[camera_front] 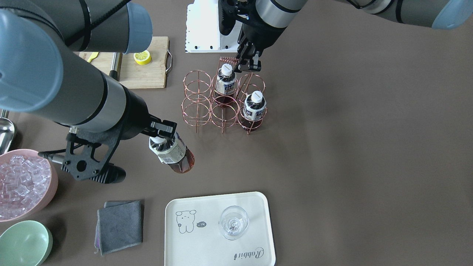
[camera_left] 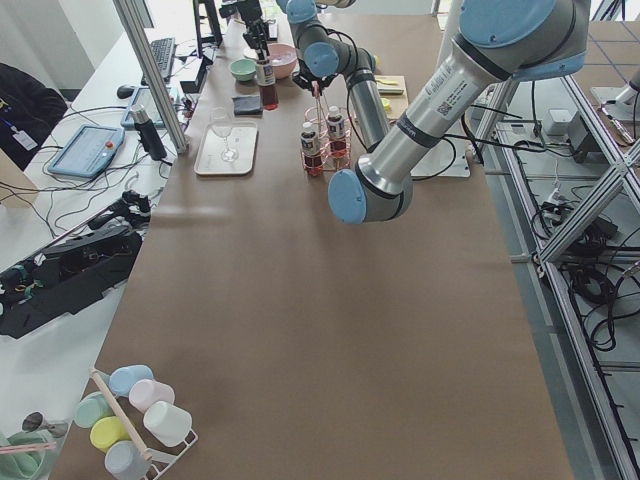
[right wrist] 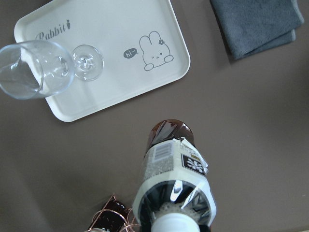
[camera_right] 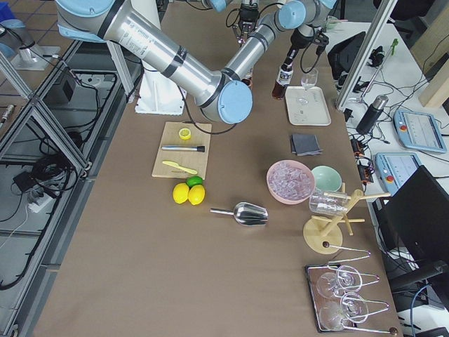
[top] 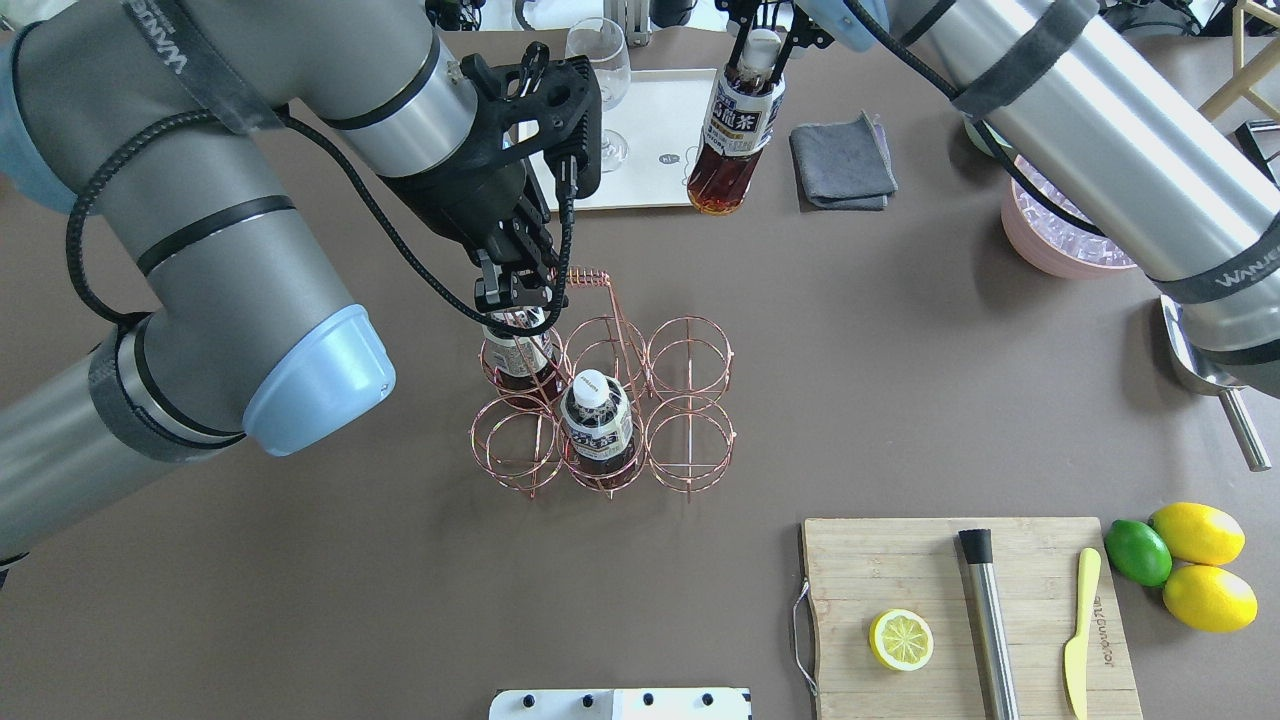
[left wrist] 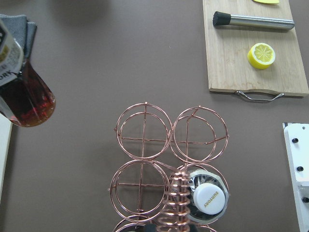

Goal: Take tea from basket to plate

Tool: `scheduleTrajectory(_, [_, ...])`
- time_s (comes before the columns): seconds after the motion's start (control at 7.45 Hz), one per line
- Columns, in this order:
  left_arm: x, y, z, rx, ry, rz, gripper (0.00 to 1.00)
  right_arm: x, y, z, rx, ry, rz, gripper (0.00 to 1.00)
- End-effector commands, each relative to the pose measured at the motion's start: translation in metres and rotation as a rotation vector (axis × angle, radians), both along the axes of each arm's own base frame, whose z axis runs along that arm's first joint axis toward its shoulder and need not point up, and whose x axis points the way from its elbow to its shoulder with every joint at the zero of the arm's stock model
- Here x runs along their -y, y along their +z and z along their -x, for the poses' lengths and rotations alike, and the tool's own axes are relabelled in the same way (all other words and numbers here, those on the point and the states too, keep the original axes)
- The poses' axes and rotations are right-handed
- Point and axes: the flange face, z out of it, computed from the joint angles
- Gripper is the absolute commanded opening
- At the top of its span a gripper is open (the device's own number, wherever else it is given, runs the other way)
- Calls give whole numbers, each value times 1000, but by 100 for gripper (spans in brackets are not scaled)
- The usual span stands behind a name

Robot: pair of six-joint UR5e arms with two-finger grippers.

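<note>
My right gripper (camera_front: 162,135) is shut on the cap end of a tea bottle (camera_front: 173,153) and holds it tilted above the table, between the copper wire basket (camera_front: 196,107) and the cream plate (camera_front: 199,244). The bottle also shows in the overhead view (top: 735,130) and the right wrist view (right wrist: 174,179). Two more tea bottles (camera_front: 225,83) (camera_front: 254,109) stand in the basket's rings. My left gripper (camera_front: 248,62) is shut on the basket's coiled handle (camera_front: 227,59). A wine glass (camera_front: 233,221) stands on the plate.
A grey cloth (camera_front: 120,225) lies beside the plate. A pink bowl of ice (camera_front: 20,183) and a mint-green bowl (camera_front: 24,244) stand past it. A wooden board (top: 960,620) holds a lemon half, a muddler and a knife. A metal scoop (top: 1200,380) lies near the right arm.
</note>
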Motion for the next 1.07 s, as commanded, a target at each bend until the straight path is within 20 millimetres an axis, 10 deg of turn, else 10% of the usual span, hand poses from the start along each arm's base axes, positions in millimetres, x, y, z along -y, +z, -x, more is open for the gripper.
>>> scheduleTrajectory(0.0, [0,1,0,0,-1,2,0,61,48,5,-37,-63,-69,0])
scheduleTrajectory(0.54, [-1,-7,18,-20,-18,-3,0,132,89,30,-49,-78,-128,0])
scheduleTrajectory(0.94, [3,2,88,-62,-78,28,0,131,59,74,-66,-104,-241,0])
